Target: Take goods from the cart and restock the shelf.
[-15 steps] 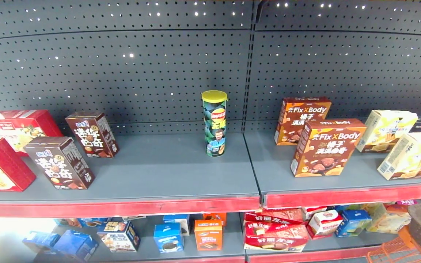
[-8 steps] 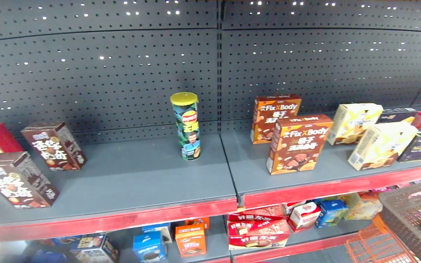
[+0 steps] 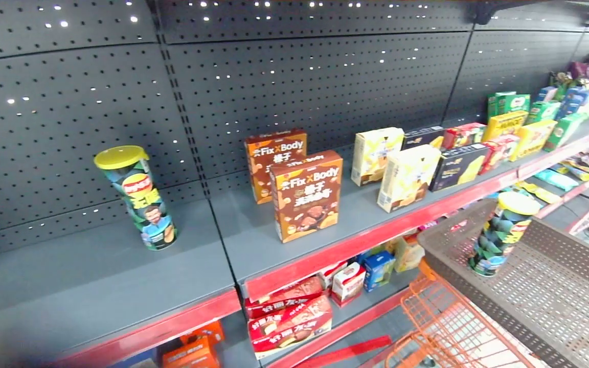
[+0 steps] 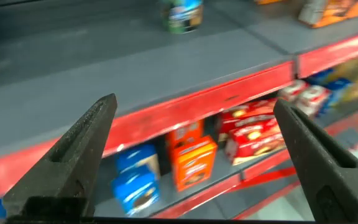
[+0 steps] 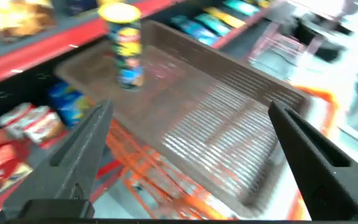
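Turned rightward over the last second, shifting the whole head view rather than any goods. Found the yellow-lidded chip can [image 3: 136, 197] upright on the grey shelf [image 3: 95, 286], toward the left of the head view instead of mid-picture as before, near the brown boxes [image 3: 307, 194], with pale yellow boxes [image 3: 407, 176] beyond those. Brought fully into sight a brown mesh basket [image 3: 555, 286] atop the orange cart [image 3: 443, 327], glimpsed only at the picture's edge half a second earlier, with a second chip can [image 3: 501, 232] standing upright inside near the basket's shelf-side rim. Held the left gripper [image 4: 194, 106] released, jaws spread wide and empty, facing the shelf's red front edge. Held the right gripper [image 5: 190, 107] likewise released, jaws wide apart and empty, over the basket and well apart from the can in it.
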You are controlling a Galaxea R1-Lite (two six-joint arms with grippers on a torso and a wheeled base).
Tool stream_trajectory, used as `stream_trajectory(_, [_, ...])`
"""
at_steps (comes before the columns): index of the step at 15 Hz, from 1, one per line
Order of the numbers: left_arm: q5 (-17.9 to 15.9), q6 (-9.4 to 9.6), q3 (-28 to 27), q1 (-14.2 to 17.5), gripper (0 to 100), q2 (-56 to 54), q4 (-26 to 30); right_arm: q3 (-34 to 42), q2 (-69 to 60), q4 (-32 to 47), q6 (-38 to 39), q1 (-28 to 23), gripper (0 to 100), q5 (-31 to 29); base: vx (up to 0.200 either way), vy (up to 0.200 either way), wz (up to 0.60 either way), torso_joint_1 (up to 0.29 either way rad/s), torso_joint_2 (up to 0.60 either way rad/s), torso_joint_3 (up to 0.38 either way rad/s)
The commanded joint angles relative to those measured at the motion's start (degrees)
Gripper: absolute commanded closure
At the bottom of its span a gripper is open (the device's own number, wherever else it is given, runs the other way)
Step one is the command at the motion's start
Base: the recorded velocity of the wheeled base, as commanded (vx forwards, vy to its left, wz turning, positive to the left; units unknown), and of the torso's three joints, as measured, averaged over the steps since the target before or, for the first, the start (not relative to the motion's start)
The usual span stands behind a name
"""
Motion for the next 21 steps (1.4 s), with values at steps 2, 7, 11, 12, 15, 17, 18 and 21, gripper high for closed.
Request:
stream_trajectory(2, [0.0, 0.01, 0.0, 0.0, 0, 0.0, 0.0, 0.1, 0.1, 0.0, 0.0, 0.1, 0, 0.0, 0.000, 0.000, -0.60, 0.005, 0.00, 0.005])
stream_trajectory(7, [0.0, 0.01, 0.0, 0.0, 0, 0.0, 0.0, 0.1, 0.1, 0.0, 0.0, 0.1, 0, -0.2, 0.000, 0.000, 0.00, 0.000, 0.00, 0.000])
stream_trajectory(11, [0.0, 0.01, 0.0, 0.0, 0, 0.0, 0.0, 0.3, 0.0, 0.0, 0.0, 0.1, 0, -0.2, 0.000, 0.000, 0.00, 0.000, 0.00, 0.000])
stream_trajectory(12, [0.0, 0.01, 0.0, 0.0, 0, 0.0, 0.0, 0.3, 0.0, 0.0, 0.0, 0.1, 0, -0.2, 0.000, 0.000, 0.00, 0.000, 0.00, 0.000])
stream_trajectory(15, [0.0, 0.01, 0.0, 0.0, 0, 0.0, 0.0, 0.4, 0.0, 0.0, 0.0, 0.1, 0, -0.2, 0.000, 0.000, 0.00, 0.000, 0.00, 0.000])
stream_trajectory(17, [0.0, 0.01, 0.0, 0.0, 0, 0.0, 0.0, 0.4, 0.0, 0.0, 0.0, 0.1, 0, -0.2, 0.000, 0.000, 0.00, 0.000, 0.00, 0.000])
stream_trajectory(18, [0.0, -0.08, 0.0, 0.0, 0, 0.0, 0.0, 0.4, 0.0, 0.0, 0.0, 0.1, 0, -0.2, 0.000, 0.000, 0.00, 0.000, 0.00, 0.000])
stream_trajectory(21, [0.0, -0.08, 0.0, 0.0, 0, 0.1, 0.0, 0.4, 0.0, 0.0, 0.0, 0.1, 0, -0.2, 0.000, 0.000, -0.20, 0.001, 0.00, 0.001])
